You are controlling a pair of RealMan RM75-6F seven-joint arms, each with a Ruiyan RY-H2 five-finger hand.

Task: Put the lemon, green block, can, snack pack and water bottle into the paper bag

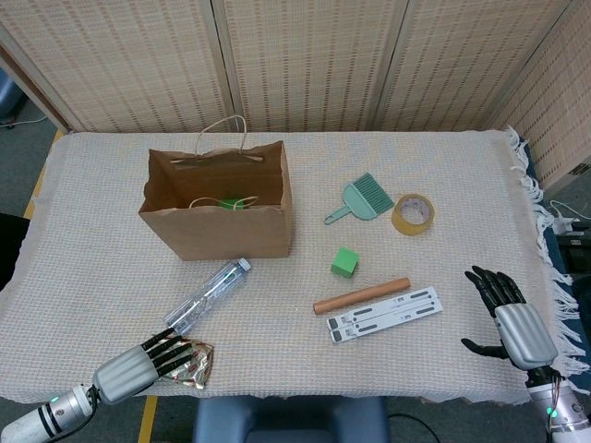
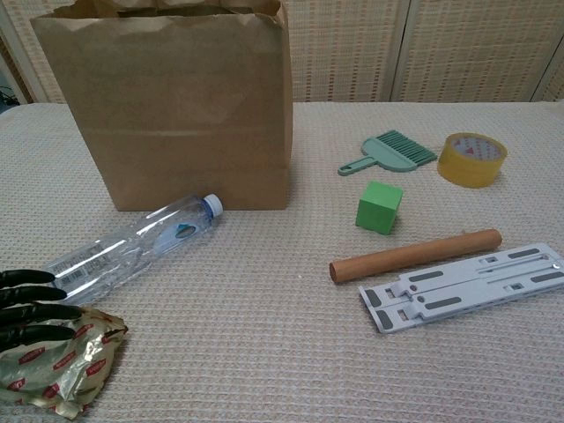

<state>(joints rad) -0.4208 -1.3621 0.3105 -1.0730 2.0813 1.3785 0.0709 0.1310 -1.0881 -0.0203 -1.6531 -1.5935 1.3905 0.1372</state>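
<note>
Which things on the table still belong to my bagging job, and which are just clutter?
Job: snack pack under the left hand, water bottle, green block, paper bag.

Clutter: wooden rod, grey slotted plate, tape roll, small green brush.
</note>
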